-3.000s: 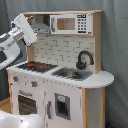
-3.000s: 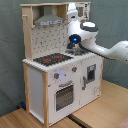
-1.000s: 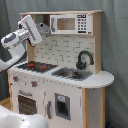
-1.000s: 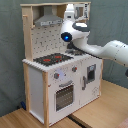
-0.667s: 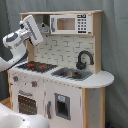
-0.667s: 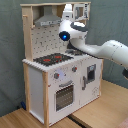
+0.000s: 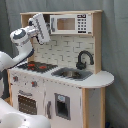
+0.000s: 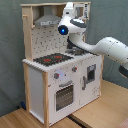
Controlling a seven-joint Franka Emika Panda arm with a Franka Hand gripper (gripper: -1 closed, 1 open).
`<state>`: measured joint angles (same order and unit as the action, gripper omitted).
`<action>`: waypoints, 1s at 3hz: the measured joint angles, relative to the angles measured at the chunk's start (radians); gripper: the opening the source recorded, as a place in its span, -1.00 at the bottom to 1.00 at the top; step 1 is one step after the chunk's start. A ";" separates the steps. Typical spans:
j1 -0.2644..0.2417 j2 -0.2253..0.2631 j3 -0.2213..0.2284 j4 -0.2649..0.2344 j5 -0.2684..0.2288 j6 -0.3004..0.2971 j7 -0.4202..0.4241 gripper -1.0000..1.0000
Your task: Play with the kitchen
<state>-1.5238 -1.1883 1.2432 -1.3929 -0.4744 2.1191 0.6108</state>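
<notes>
The arm has moved roughly level toward the microwave since the earlier frames. The kitchen stands upright on a wooden tabletop, its long axis vertical, its front turned toward the first exterior view's left. Only the second exterior view shows the grey hood; only the first exterior view shows the tap. The jaws are closed or closing.

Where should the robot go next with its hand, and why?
Probably a little further toward the microwave. The pincer is raised beside it, level with the grey hood and high above the hob, so the microwave is the nearest part to touch.
</notes>
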 joint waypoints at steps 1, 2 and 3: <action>0.025 0.002 -0.001 -0.019 0.001 -0.097 -0.015 -1.00; 0.074 0.009 -0.027 -0.086 0.001 -0.161 -0.026 -1.00; 0.149 0.010 -0.054 -0.156 0.001 -0.170 -0.033 -1.00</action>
<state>-1.3751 -1.1784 1.1893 -1.5493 -0.4735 1.9493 0.5778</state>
